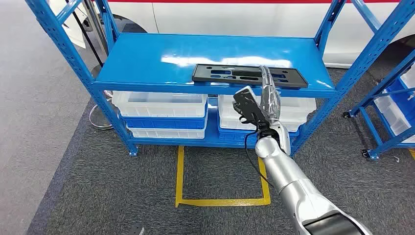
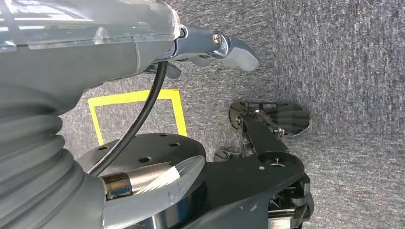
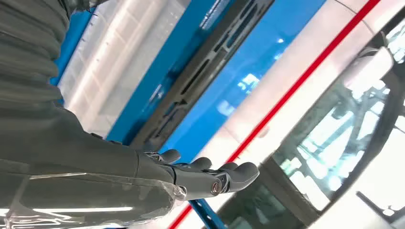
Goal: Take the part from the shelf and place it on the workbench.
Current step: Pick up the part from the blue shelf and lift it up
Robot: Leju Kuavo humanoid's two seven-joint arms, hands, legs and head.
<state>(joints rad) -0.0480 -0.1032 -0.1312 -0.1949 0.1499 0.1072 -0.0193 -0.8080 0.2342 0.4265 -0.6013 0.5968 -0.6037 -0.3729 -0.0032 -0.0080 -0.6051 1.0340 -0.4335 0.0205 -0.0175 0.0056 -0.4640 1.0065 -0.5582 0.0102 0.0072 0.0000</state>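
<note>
A flat black part with cut-out slots lies on the blue shelf, near its front edge on the right side. My right hand is raised just in front of that edge, fingers stretched out toward the part and holding nothing. In the right wrist view the same black part runs along the blue shelf beyond my extended fingers, apart from them. My left hand hangs beside my body over the grey carpet, its fingers straight and empty.
White and blue bins fill the lower shelf level. Blue uprights frame the rack on both sides. A second blue rack on castors stands to the right. A yellow taped square marks the carpet in front. A white vehicle stands behind.
</note>
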